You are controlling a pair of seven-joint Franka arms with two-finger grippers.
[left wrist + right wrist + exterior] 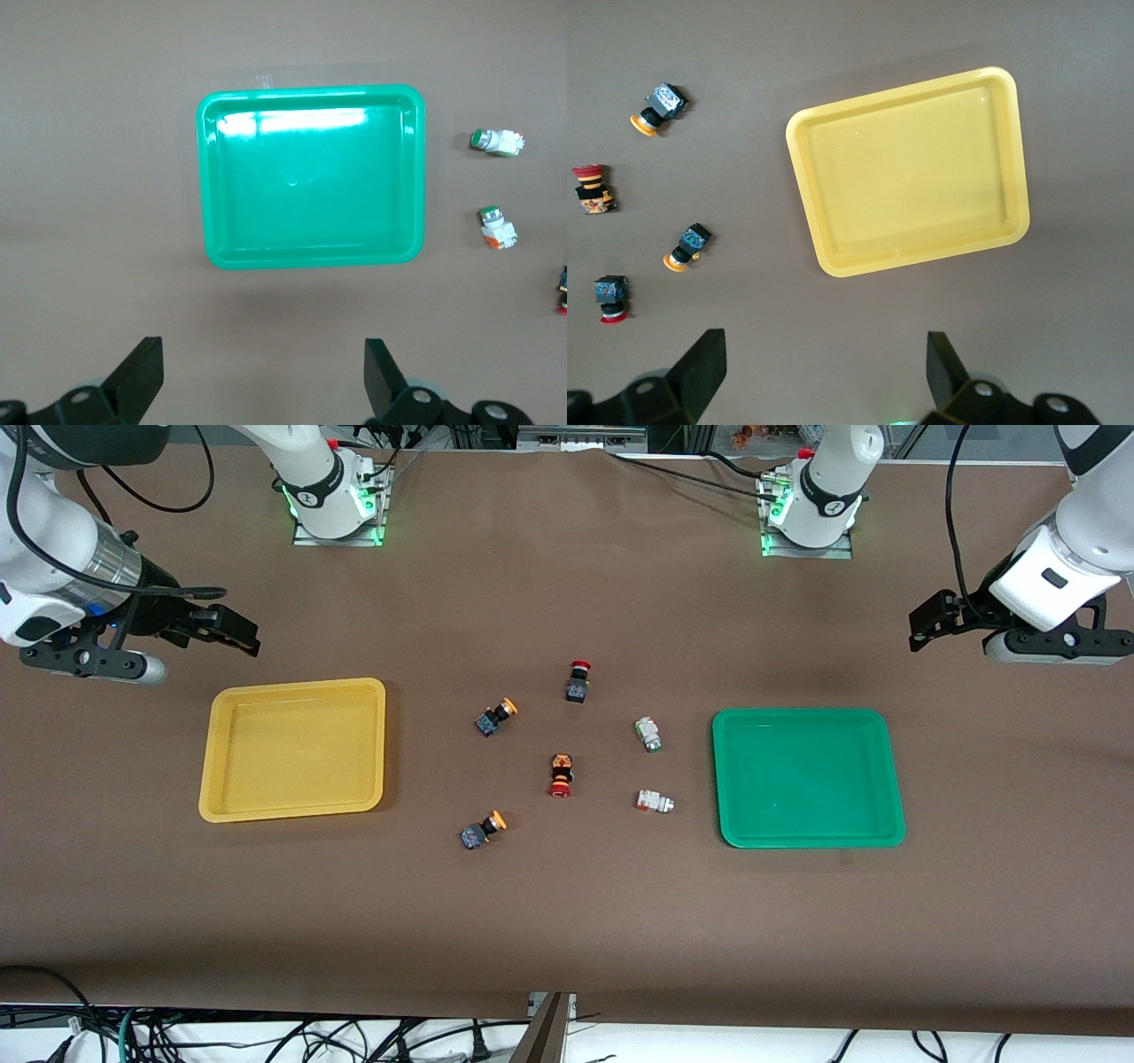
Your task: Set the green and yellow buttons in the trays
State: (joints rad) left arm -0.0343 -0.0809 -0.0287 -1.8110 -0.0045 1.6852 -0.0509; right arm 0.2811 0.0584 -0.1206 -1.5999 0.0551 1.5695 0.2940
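Observation:
Two yellow-capped dark buttons (494, 716) (481, 832) lie mid-table, toward the empty yellow tray (292, 748). Two white-grey green-tipped buttons (648, 734) (655, 802) lie beside the empty green tray (806, 777). My right gripper (237, 633) is open and empty, up over bare table by the yellow tray's corner. My left gripper (926, 624) is open and empty, up over bare table by the green tray's corner. The left wrist view shows its gripper (263, 354), the green tray (310, 186) and both green buttons (496, 141) (497, 227). The right wrist view shows its gripper (826, 350), the yellow tray (912, 168) and both yellow buttons (658, 107) (687, 246).
Two red-capped dark buttons (578, 681) (561, 774) lie among the others in the middle; they also show in the right wrist view (592, 188) (610, 298). The arm bases (332, 505) (811, 514) stand at the table's back edge. Cables hang below the front edge.

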